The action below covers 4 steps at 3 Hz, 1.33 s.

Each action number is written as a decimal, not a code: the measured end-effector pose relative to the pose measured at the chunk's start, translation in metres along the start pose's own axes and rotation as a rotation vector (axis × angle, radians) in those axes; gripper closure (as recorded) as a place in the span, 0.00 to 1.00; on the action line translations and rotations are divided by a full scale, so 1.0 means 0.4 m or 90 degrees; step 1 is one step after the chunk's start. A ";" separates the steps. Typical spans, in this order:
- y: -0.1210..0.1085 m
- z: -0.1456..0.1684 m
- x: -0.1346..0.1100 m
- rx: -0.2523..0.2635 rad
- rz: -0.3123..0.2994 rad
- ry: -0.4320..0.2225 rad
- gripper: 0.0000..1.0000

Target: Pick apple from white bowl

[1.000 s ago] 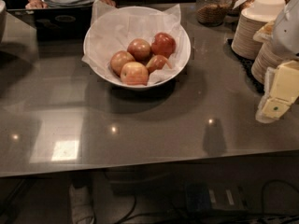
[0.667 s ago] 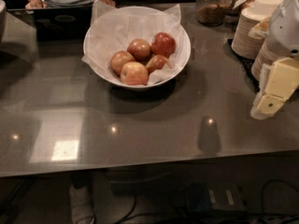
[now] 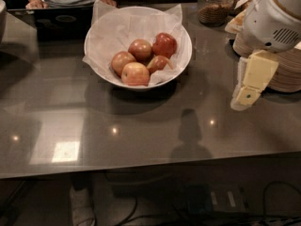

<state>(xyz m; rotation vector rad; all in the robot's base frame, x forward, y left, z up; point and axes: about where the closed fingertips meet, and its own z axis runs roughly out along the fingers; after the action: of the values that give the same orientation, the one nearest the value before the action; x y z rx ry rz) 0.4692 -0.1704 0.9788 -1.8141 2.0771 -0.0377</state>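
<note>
The step in hand looks like the approach: no apple is held. The pincer hangs over the right side of the desk, just in front of the stacked plates and well apart from the white bowl. It is apart, though it shows side-on.

The bowl stands left of it and farther back on the desk, lined with crumpled paper and holding five apples in a cluster. The red apple and the small tilted apple lie on the side nearest the pincer, and the near apple sits at the front.

The next move, I judge, calls for travel left and far until the pincer is above one apple, then a descent straight down, clear of the paper folds.

The bowl is round and opens upward, so it has no long axis. The apples are close to round too; only the small tilted one looks drawn out, lying left to right
</note>
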 end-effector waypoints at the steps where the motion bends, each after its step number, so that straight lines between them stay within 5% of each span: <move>1: -0.005 0.013 -0.027 0.000 -0.015 -0.017 0.00; 3: -0.063 0.099 -0.247 -0.015 -0.140 -0.134 0.00; 4: -0.074 0.133 -0.327 -0.025 -0.182 -0.162 0.00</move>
<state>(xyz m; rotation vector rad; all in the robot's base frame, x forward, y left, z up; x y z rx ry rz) 0.5254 -0.0377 0.9718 -2.0101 1.6482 0.1510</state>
